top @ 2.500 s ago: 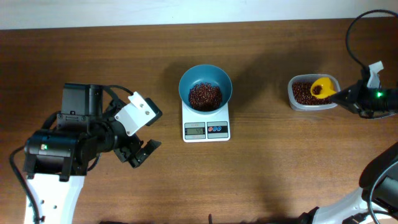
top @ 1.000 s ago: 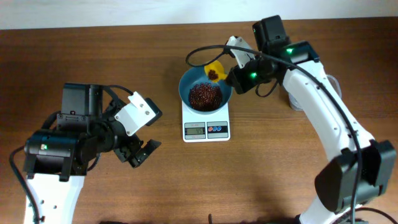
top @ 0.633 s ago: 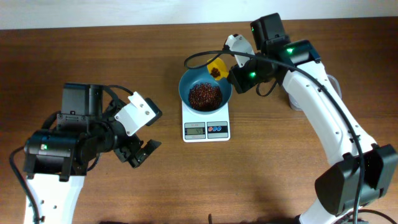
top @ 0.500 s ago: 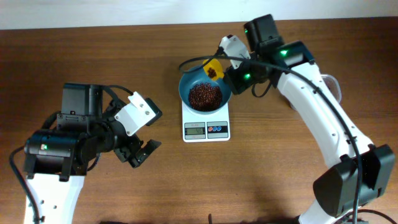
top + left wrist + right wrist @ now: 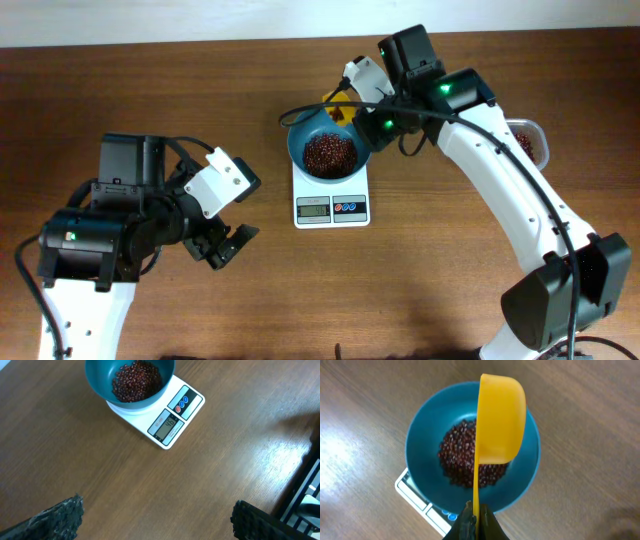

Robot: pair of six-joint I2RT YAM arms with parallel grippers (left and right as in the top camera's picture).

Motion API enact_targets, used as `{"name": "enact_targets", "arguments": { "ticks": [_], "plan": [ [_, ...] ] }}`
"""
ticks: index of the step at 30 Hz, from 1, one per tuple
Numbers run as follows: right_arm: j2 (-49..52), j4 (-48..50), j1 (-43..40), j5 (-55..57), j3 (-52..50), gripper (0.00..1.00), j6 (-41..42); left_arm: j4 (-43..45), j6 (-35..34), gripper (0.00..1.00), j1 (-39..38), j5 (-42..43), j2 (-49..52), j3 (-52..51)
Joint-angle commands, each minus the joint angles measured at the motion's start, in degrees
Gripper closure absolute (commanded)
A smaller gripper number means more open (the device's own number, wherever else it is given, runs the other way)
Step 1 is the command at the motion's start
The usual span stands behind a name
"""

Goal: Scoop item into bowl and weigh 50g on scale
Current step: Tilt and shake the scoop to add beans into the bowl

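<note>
Brown wood-grain bench (image 5: 300, 300) fills nearly the whole overhead view, with two robot arms reaching over it from the near edge.

Nearest, on the left side, the left gripper (image 5: 240, 212) hangs above bare wood with its two dark fingers spread wide and nothing between them. It is well apart from everything else on the bench.

Toward the middle stands the scale (image 5: 331, 205), small, white and rectangular. Its grey display and its red and blue buttons face the near edge. Dark digits show on the display, but they are too small to read with certainty.

On the scale's platform, just behind the display, sits the bowl (image 5: 298, 140), round and teal-blue. The beans (image 5: 330, 155), small and dark red-brown, lie in a loose heap on its bottom.

Over the far rim of the bowl, the right gripper (image 5: 476, 515) is closed tight on the thin handle of a yellow scoop (image 5: 501, 420). The scoop's cup is tipped onto its side above the beans. Its rounded outside faces the wrist camera, so it is unclear whether anything is left inside.

Farther right, a clear plastic tub (image 5: 540, 128) holding more beans shows partly behind the right arm.

Along the far edge runs a pale wall (image 5: 200, 20).
</note>
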Motion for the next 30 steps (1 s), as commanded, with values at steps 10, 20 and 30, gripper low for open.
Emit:
{"name": "enact_targets", "arguments": {
  "ticks": [10,20,30],
  "plan": [
    [0.9,0.3,1.4,3.7,1.4,0.96,0.2,0.1,-0.7,0.01,0.3,1.0,0.1,1.0],
    [1.3,0.4,1.5,3.2,2.0,0.96,0.4,0.0,-0.7,0.01,0.3,1.0,0.1,1.0],
    [1.8,1.2,2.6,5.1,2.2,0.96,0.4,0.1,-0.7,0.01,0.3,1.0,0.1,1.0]
  ]
}}
